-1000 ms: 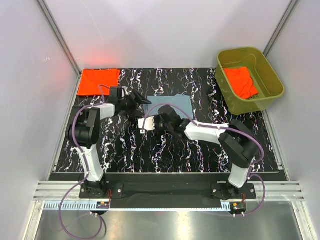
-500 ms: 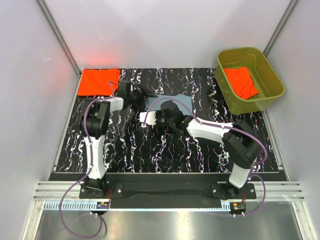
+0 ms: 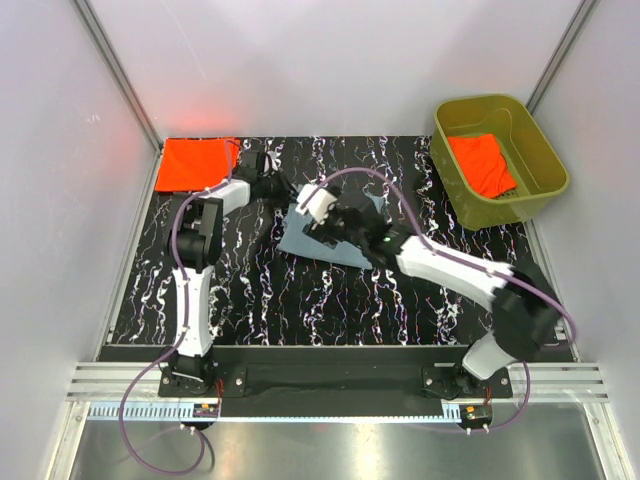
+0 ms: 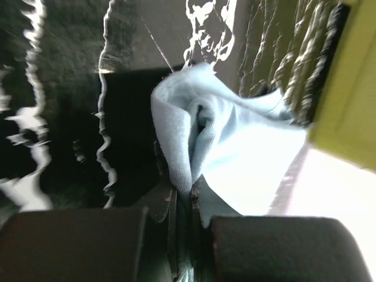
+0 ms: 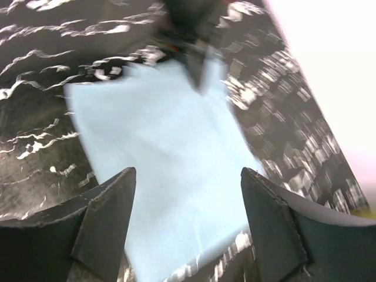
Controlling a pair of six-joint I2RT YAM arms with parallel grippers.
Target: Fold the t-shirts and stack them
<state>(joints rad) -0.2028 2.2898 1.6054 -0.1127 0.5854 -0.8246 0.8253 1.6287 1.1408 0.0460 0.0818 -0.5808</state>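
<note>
The blue-grey t-shirt [image 3: 303,240] lies folded on the dark marbled table, partly under my right arm. My left gripper [image 3: 287,193] is shut on its far-left edge, and the left wrist view shows a bunch of the cloth [image 4: 235,147] pinched between the jaws [image 4: 185,197]. My right gripper [image 3: 322,215] hovers open well above the shirt [image 5: 164,153], its fingers [image 5: 108,217] spread wide with nothing between them. An orange-red t-shirt [image 3: 196,163] lies folded flat at the back left. Another orange-red t-shirt [image 3: 481,165] is crumpled inside the tub.
The olive-green tub [image 3: 497,105] stands at the back right corner, and its wall [image 4: 346,88] shows at the right of the left wrist view. Grey walls close in the table on three sides. Both arm bases sit on the rail at the near edge.
My right gripper has opened, let go of the blue-grey shirt and swung toward the back. My left gripper has reached farther right and shut on the shirt's edge. The shirt now lies spread flatter.
</note>
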